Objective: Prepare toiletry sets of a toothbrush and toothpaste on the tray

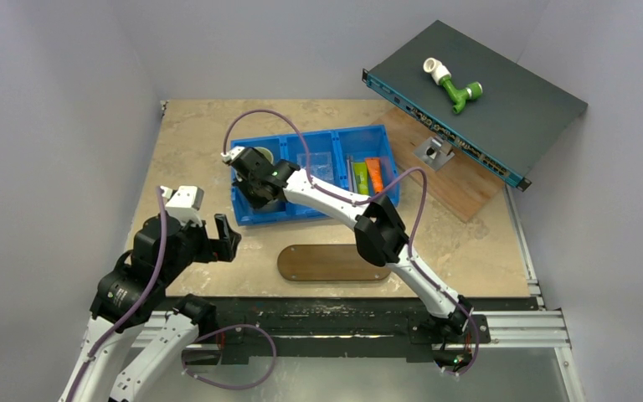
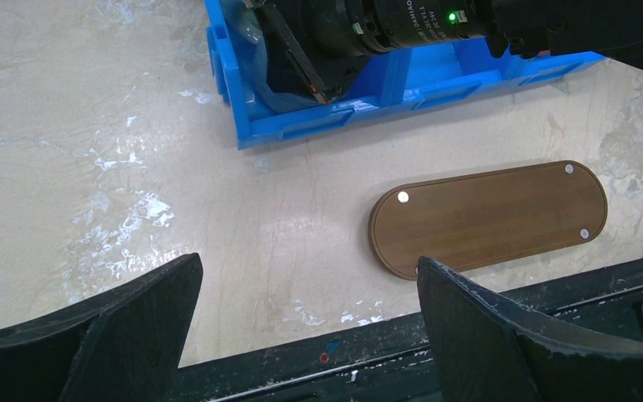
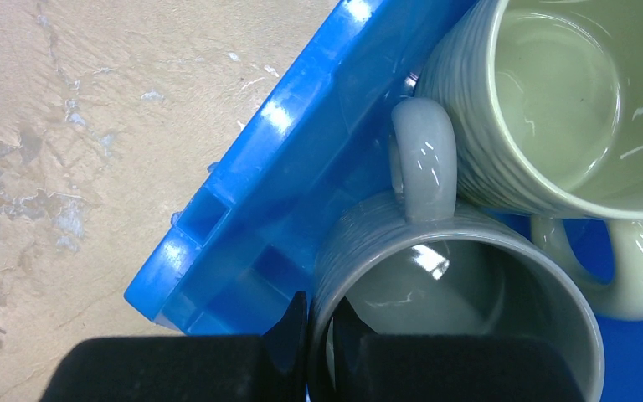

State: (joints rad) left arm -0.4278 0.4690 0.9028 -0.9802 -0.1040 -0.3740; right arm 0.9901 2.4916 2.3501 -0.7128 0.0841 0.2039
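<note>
Find right gripper (image 3: 319, 327) in the left compartment of blue bin (image 3: 293, 176), narrowed onto the rim of grey mug (image 3: 385, 222), one finger inside the wall, one outside. Note pale green mug (image 3: 552, 92) against the grey mug's handle. Record left gripper (image 2: 308, 264) spread wide, holding nothing, above surface (image 2: 92, 126) left of tray (image 2: 490, 216). See tray flat and bare-topped near the surface's front edge, apart from green toothpaste (image 1: 360, 177), orange toothpaste (image 1: 375, 174) and slim toothbrush (image 1: 349, 172), all in the bin's right compartment. Cannot tell toothbrush count.
</note>
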